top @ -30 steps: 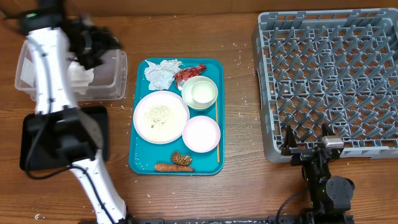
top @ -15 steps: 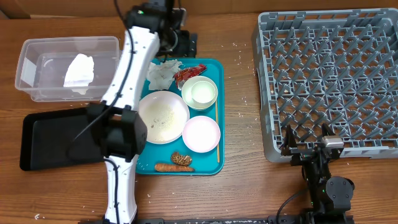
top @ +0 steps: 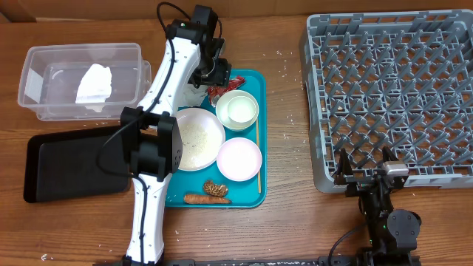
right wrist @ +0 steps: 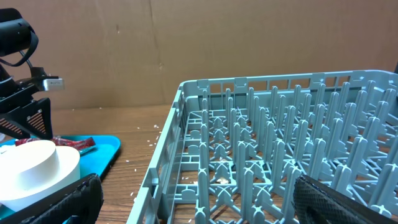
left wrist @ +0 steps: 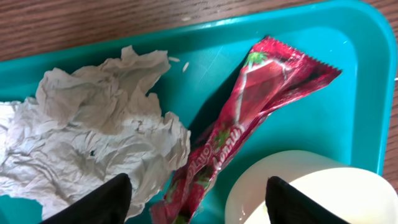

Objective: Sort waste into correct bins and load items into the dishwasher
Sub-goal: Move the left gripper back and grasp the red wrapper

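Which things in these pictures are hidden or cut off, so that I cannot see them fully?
Tissue: overhead, the left arm lies over it; left wrist view, the left edge cuts it.
Plate: overhead, its left side is under that arm.
Cup: left wrist view, cut by the bottom edge.
Rack: right wrist view, cut by the right edge.

Overhead top-down; left wrist close over teal tray (left wrist: pixel 360 112); right wrist low.

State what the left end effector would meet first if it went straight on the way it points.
Probably the red-and-silver wrapper, lying centred in front of the open left end effector, with the crumpled tissue and white cup either side. Depth is unclear.
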Controlling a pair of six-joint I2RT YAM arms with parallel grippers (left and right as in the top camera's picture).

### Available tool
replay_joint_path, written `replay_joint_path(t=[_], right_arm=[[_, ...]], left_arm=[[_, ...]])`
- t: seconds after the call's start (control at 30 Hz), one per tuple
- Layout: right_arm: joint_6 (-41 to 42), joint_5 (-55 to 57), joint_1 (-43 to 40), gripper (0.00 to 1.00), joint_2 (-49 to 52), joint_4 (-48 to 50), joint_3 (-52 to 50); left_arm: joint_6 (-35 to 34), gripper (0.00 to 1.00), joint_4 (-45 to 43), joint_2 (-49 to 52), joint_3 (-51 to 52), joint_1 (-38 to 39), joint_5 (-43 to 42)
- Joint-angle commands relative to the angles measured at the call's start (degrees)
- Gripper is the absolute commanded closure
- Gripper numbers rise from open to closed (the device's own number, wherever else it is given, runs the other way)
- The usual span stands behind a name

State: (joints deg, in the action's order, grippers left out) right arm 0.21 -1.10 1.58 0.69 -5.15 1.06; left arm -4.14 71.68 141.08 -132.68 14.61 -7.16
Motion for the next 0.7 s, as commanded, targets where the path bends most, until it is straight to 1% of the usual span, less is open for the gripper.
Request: replay_joint_path(t=[0.0, 0.07, 0.27, 0.4, 0.5, 0.6, 0.63, 0.67], right_arm=[[0.0, -0.1, 0.3, 0.0, -0.5, 0.4, -0.6], [0.0, -0.1, 0.3, 0.0, -0.5, 0.4, -0.6], [0.0, -0.1, 0.3, 0.0, -0.5, 0.4, -0.6], [0.0, -0.1, 0.3, 0.0, -0.5, 0.4, -0.6], [0.0, -0.1, 0.3, 0.0, -0.5, 0.4, -0.6], [0.0, -0.1, 0.3, 0.0, -0.5, 0.4, -0.6], [0.0, -0.1, 0.3, 0.0, -0.5, 0.4, -0.6], [0.0, -0.1, 0.3, 0.0, -0.5, 0.4, -0.6]], left_arm=[[1.6, 0.37, 0.7, 1.1, 0.1, 0.1, 2.4], [1.6, 0.43, 1.4, 1.1, 0.1, 0.0, 3.8], [2.9, 0.44, 2.8, 1.1, 0.3, 0.0, 4.8], [2.9, 0.55, 2.8, 1.1, 0.3, 0.1, 4.6], [2.9, 0.6, 3.0, 1.1, 0.3, 0.0, 4.6], [2.9, 0.67, 3.0, 1.1, 0.3, 0.0, 4.8], [2.9, 0.71, 3.0, 1.1, 0.3, 0.0, 4.8], [2.9, 0.76, 3.0, 1.1, 0.3, 0.0, 4.8]])
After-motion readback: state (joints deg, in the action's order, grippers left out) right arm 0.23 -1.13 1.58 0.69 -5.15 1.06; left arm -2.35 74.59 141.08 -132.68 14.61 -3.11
